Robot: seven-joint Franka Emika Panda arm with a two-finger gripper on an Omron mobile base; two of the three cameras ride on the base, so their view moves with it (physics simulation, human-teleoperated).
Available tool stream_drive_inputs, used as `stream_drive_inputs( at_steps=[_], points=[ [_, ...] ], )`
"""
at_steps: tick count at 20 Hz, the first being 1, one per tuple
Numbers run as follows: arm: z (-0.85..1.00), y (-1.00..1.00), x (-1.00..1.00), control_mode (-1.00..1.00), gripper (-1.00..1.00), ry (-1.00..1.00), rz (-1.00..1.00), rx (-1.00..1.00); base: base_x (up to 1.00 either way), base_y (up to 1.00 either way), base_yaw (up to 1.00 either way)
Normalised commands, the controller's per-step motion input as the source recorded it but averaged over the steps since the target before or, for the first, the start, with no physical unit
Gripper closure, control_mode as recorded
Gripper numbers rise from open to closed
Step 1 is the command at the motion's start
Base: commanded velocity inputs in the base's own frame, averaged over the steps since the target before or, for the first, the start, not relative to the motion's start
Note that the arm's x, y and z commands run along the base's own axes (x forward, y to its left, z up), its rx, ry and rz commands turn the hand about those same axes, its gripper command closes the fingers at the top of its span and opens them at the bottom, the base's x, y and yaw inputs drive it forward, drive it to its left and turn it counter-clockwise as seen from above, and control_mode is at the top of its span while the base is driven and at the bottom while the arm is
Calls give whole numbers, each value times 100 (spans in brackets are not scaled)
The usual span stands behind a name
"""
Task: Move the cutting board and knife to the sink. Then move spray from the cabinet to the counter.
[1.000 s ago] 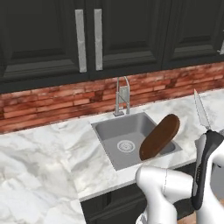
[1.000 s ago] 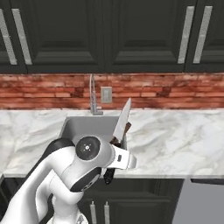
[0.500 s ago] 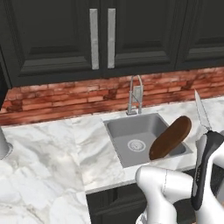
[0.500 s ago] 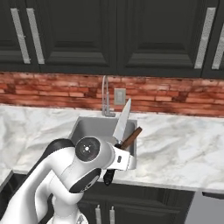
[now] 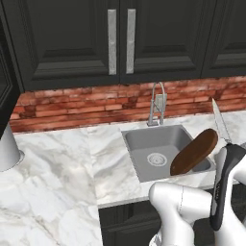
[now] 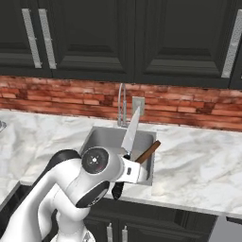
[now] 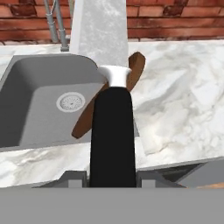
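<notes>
From the left, the cutting board [image 5: 194, 152] leans in the sink [image 5: 144, 149] with my knife [image 5: 225, 168] held upright nearby. On the right, the blade points up — over the basin. Hand cam: my gripper [image 7: 113, 175] is clamped round the black handle.

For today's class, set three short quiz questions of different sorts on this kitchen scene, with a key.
1. True or false: the cutting board lies flat on the counter.
2. What does the gripper hold?
A) a sponge
B) the knife
C) a cup
3. Fill in: the knife's blade points ____.

Key:
1. False; it leans in the sink, one end on the rim.
2. B, by its black handle.
3. Up.
</notes>
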Motion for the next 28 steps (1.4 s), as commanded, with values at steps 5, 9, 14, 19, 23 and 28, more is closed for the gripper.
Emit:
stream_drive_inputs(
  at_steps=[5,9,14,19,23,28],
  points=[
    [-5,14,0,-100,100,0,17,-2,0,0,0],
    [0,26,0,-100,100,1,15,-7,0,0,0],
    [0,38,1,-100,100,0,11,-10,0,0,0],
    [0,41,19,-100,100,7,6,-9,0,0,0],
    [0,35,29,-100,100,19,11,-6,0,0,0],
    [-5,24,34,-100,100,20,12,-5,0,0,0]
  ],
)
